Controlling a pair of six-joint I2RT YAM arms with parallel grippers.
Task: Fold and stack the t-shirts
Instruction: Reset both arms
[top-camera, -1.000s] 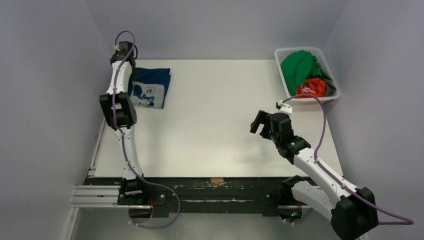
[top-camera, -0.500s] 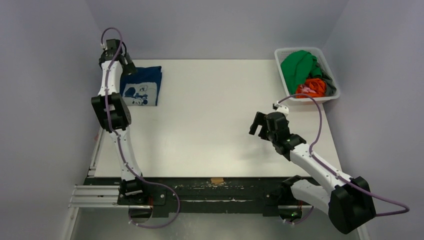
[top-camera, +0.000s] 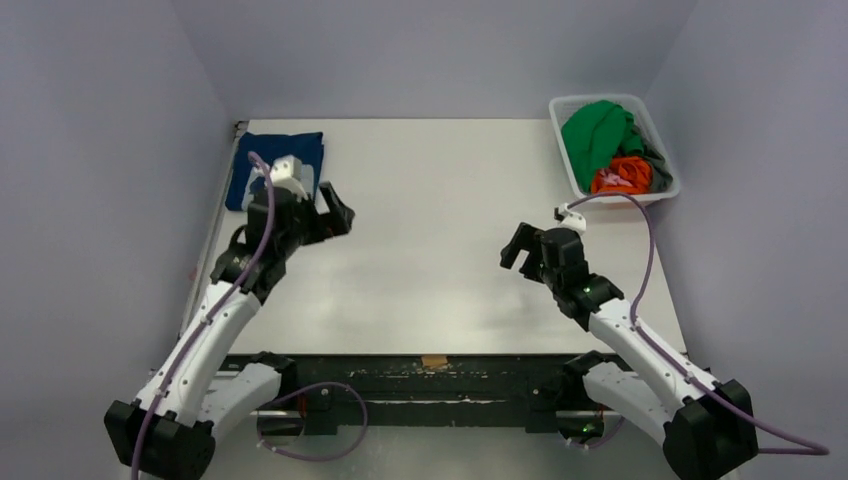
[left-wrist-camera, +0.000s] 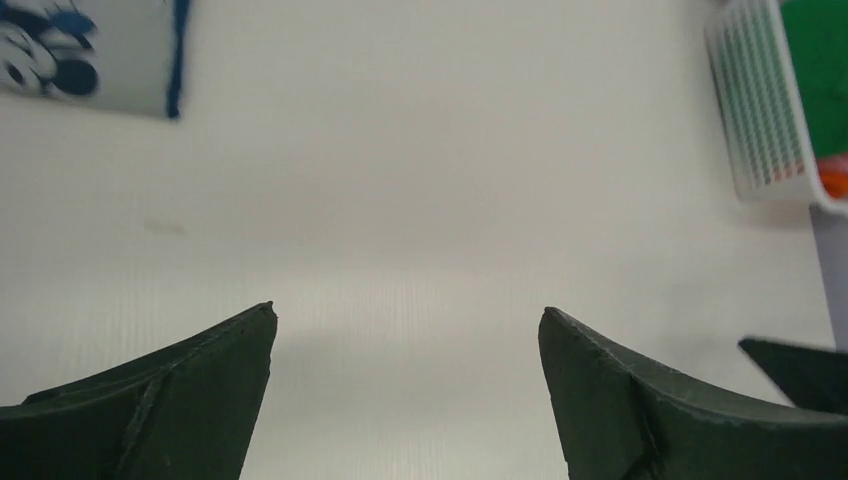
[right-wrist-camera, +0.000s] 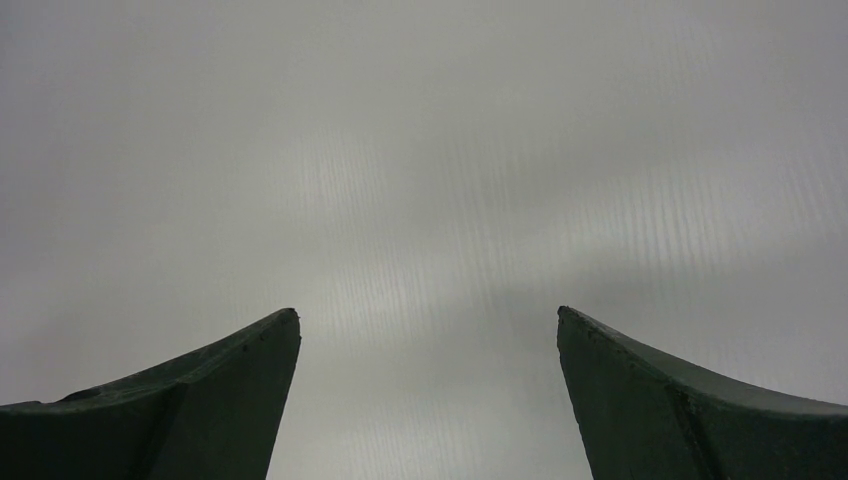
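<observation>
**Next step, as I judge it: fetch another t-shirt. Both pairs of fingers are released and empty.**

My left fingers (top-camera: 340, 215) and right fingers (top-camera: 517, 243) hang spread over bare table (top-camera: 440, 200). The navy t-shirt (top-camera: 292, 148) lies folded just beyond my left fingers, to their left. The green t-shirt (top-camera: 592, 135), orange t-shirt (top-camera: 622, 176) and dark grey t-shirt (top-camera: 657, 166) are bunched in the basket (top-camera: 610, 98), beyond my right fingers and to their right. I should reach with the right fingers, which are nearer. I should descend on the green cloth, which sits topmost, pinch a single layer and lift straight up so the others do not drag out. Then I should lay it flat between both pairs of fingers. No brand or lettering is legible; only part of the white mouse print shows in the left wrist view.
</observation>
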